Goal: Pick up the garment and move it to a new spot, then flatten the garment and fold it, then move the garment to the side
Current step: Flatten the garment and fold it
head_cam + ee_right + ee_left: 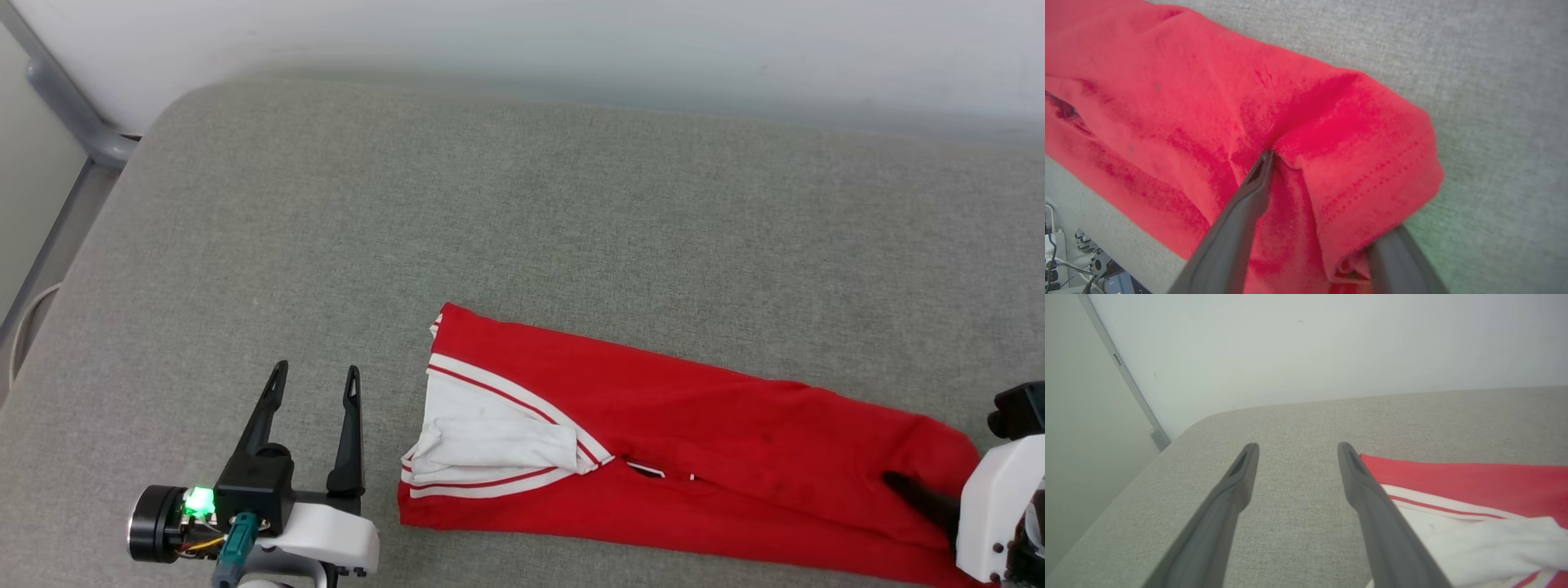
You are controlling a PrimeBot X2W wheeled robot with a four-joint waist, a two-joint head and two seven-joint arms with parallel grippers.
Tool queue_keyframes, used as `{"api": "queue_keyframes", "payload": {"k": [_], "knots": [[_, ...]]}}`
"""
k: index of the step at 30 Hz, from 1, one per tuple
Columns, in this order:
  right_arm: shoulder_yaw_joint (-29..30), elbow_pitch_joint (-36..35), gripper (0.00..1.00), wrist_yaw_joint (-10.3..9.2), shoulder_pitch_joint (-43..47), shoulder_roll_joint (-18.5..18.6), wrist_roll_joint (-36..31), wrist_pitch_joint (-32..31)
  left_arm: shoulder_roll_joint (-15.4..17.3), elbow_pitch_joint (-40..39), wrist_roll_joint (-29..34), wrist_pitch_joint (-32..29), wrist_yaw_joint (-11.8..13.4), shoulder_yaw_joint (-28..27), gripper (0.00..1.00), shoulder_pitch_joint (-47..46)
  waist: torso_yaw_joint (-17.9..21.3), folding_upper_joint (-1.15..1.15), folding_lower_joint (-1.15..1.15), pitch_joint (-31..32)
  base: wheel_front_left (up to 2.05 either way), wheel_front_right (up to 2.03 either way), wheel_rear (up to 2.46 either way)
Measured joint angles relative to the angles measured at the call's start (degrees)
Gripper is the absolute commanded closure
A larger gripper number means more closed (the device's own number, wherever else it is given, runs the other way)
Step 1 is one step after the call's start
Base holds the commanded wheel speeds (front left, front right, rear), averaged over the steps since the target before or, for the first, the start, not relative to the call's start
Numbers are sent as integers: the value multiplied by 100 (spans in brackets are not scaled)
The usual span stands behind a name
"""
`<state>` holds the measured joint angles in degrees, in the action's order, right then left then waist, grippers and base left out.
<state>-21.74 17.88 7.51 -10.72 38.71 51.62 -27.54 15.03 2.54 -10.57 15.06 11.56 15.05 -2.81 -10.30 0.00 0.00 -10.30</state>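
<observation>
Two grippers stand at opposite ends of the garment (pixel 694 441), a folded red strip lying left to right across the grey cushion (pixel 490 204). The right gripper (pixel 1323 200) is spread astride the hem end, one finger on top, the cloth not yet pinched. The left gripper (pixel 317 369), spread and holding nothing, sits just beside the white-sleeved end. Beyond, the cushion runs to the wall (pixel 571 41); no obstruction noted.

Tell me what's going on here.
A two-armed robot is folding a red jersey, which lies as a long strip on the grey cushion. The right gripper is at the strip's right end, its jaws wide, one finger on top of the cloth and the other tucked under a fold. The left gripper hangs open beside the white-sleeved left end, holding nothing.
</observation>
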Motion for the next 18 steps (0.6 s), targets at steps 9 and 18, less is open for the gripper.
{"api": "queue_keyframes", "payload": {"k": [9, 18], "knots": [[-9, 583, 100, 5, -49, 188, 67, 335, -241, 65, 304, 0, -209, -326, 0, 154, 90, 0, 0, 230, 0, 0, 0], [246, 1541, 100, 4, -125, 531, -102, 492, -375, 105, 519, 0, -409, -467, 0, 333, 205, 0, 0, 422, 0, 0, 0]]}}
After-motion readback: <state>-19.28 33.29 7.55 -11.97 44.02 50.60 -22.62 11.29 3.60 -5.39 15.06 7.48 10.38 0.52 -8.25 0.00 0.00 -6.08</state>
